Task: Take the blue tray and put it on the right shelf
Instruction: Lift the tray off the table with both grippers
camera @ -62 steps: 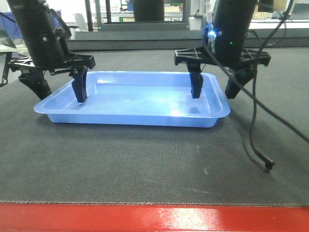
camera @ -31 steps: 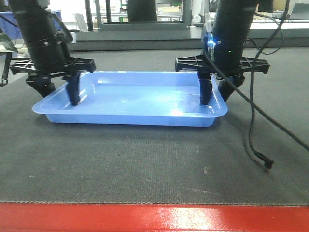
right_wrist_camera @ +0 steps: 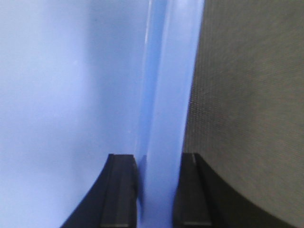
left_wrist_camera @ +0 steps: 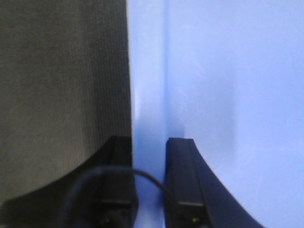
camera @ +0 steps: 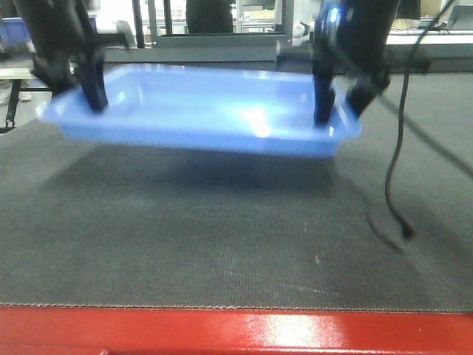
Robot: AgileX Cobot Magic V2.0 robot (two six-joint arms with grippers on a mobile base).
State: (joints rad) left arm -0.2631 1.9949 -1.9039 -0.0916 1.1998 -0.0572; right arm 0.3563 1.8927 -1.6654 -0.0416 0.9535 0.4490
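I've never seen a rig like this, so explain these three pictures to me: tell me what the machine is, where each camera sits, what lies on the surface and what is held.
It is a robot with two arms, each ending in a two-fingered claw. The wide picture shows both arms over a dark mat with a red front edge. The other two pictures come from cameras on the wrists, each looking along its own claw. The left claw and the right claw each pinch the rim at one short end of a light-blue tray. The tray hangs above the mat, empty, with its shadow below. In both wrist pictures the rim runs through the claw. A black cable dangles by the right arm.
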